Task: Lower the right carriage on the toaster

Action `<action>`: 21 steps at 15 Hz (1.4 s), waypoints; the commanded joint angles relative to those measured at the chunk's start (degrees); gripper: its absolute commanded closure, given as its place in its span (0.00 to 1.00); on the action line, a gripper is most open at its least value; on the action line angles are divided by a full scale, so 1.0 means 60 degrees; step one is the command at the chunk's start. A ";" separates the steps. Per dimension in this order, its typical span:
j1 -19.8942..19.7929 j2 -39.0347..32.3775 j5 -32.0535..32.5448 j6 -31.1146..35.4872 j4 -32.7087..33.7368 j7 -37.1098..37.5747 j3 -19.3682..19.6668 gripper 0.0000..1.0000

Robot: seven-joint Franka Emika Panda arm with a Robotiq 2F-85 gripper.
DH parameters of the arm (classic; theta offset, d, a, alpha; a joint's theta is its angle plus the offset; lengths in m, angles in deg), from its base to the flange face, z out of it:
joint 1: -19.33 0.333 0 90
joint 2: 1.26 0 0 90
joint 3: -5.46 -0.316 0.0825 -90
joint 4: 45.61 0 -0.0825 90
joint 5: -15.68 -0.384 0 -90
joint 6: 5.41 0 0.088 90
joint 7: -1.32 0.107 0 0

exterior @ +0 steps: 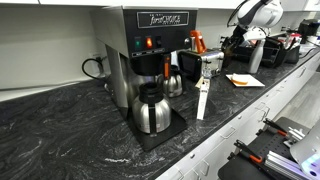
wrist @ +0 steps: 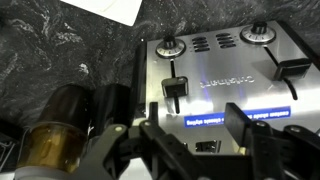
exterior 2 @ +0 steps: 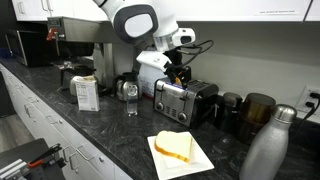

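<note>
Now, in an exterior view, the toaster sits at 3 o'clock of the brewer. In an exterior view, the gripper hovers just above the toaster. In the wrist view, its fingers are spread and empty. This looks like the approach step; next it likely shifts toward the 3 o'clock lever and presses down.

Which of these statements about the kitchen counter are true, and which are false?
1. The toaster stands on the dark counter. True.
2. The gripper is shut on a lever. False: it is open and grips nothing.
3. Bread lies on a white napkin in front of the toaster. True.
4. The toaster front carries only one knob. False: the wrist view shows a knob and a second knob.
</note>
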 commanded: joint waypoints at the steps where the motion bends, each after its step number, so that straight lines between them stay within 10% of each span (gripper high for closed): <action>1: 0.0086 -0.0187 -0.0742 -0.0589 0.0314 -0.1143 0.0176 0.60; 7: 0.0066 -0.0452 -0.1574 -0.0444 0.0676 -0.2413 0.0138 0.99; 21: -0.0013 -0.1429 -0.3403 -0.0240 0.1363 -0.4565 0.0015 1.00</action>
